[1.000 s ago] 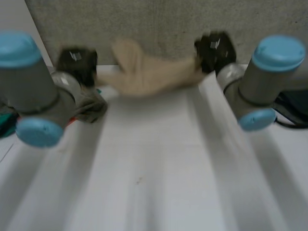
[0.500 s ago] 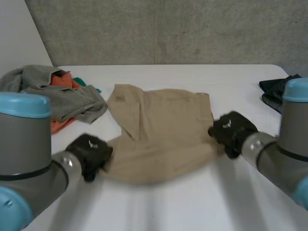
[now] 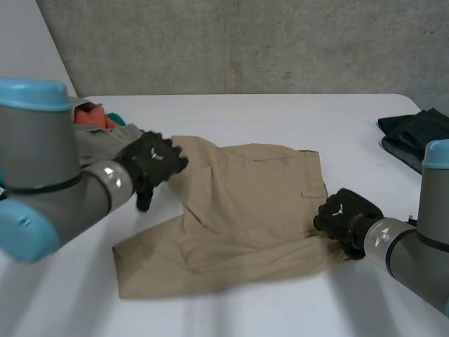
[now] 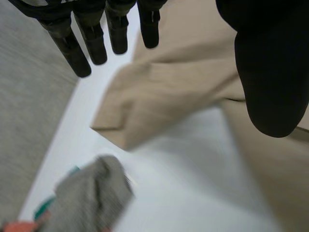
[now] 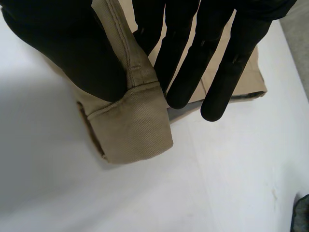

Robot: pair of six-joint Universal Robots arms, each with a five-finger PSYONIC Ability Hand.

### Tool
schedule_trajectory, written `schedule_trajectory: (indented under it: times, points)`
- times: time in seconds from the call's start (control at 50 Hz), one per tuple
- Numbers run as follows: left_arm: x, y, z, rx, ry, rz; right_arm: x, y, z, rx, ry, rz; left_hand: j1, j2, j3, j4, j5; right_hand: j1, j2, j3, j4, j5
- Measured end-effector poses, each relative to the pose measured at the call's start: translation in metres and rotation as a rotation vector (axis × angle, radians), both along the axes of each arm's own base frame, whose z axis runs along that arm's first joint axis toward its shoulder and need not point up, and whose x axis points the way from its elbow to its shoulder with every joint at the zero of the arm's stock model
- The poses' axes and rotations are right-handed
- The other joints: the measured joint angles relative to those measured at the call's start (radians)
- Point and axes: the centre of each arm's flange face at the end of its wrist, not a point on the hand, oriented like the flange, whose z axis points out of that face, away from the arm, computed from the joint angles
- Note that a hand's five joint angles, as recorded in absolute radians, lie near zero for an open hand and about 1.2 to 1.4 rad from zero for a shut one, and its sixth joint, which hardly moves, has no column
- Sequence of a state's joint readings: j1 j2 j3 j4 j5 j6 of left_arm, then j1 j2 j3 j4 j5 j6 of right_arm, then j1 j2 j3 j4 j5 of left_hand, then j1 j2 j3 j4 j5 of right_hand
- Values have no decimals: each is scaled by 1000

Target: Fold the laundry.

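Observation:
Khaki shorts lie spread on the white table, with a fold along their left side. My left hand hovers over the shorts' far left edge, open, fingers straight and holding nothing; the khaki cloth lies below its palm. My right hand is at the shorts' right edge near the waistband. There its thumb and fingers pinch a hemmed corner of the khaki cloth.
A heap of grey and orange clothes lies at the table's far left, behind my left arm; its grey cloth sits just beyond my left fingertips. A dark garment rests at the right edge. A concrete wall stands behind the table.
My left hand has let go of the shorts' near left part, opened and moved to their far left edge. The shorts have settled flatter. My right hand keeps its pinch.

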State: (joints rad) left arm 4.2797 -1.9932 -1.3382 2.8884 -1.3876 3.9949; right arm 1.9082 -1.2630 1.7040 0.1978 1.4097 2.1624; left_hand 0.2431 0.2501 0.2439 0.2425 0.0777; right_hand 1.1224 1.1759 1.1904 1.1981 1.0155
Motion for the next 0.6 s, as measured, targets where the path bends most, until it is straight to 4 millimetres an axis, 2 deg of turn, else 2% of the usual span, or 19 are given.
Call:
schedule_trajectory:
  times: [0.02,0.06,0.08,0.14,0.2,0.32,0.36,0.4,0.42,0.44,0.46,0.54,0.6]
  points:
    - [-5,-9,-2,-9,11,-11,1,-1,0,-6,-6,-2,84,68,65,72,65,0,0,0,0,0]
    - [-10,-18,-4,-16,23,-23,1,-1,-1,-11,-12,-3,114,95,98,105,96,0,0,0,0,0]
    - [-18,-30,-10,-18,35,-43,2,-2,-2,-17,-20,-6,224,200,204,204,195,0,0,0,0,0]
    - [-29,-48,-24,-8,51,-80,2,-3,-4,-23,-29,-11,321,299,305,307,298,9,0,0,0,-1]
    - [-40,-63,-41,15,60,-120,2,-4,-7,-23,-34,-15,325,311,316,322,313,9,0,0,0,0]
    - [-51,-81,-68,59,55,-163,1,-4,-13,-15,-34,-20,287,272,287,277,263,9,0,0,0,0]
    - [-53,-85,-76,68,44,-166,1,-5,-15,-14,-33,-22,312,291,303,296,285,9,0,0,0,0]
    - [-54,-88,-80,69,32,-163,1,-5,-16,-14,-33,-23,506,463,473,469,458,9,0,0,0,0]
    - [-54,-88,-80,69,32,-163,1,-5,-16,-14,-33,-23,506,463,473,469,458,9,0,0,0,0]
    - [-54,-94,-85,60,14,-148,0,-7,-18,-16,-34,-25,810,756,743,743,724,9,0,0,0,0]
    - [-53,-97,-86,49,0,-127,0,-7,-18,-19,-35,-27,943,909,909,916,893,9,0,0,0,0]
    - [-47,-105,-82,16,-39,-34,0,-9,-18,-29,-39,-29,943,944,945,953,912,9,0,0,0,0]
    - [-36,-108,-76,-5,-94,102,1,-10,-18,-37,-43,-30,943,944,945,953,912,9,0,0,0,0]
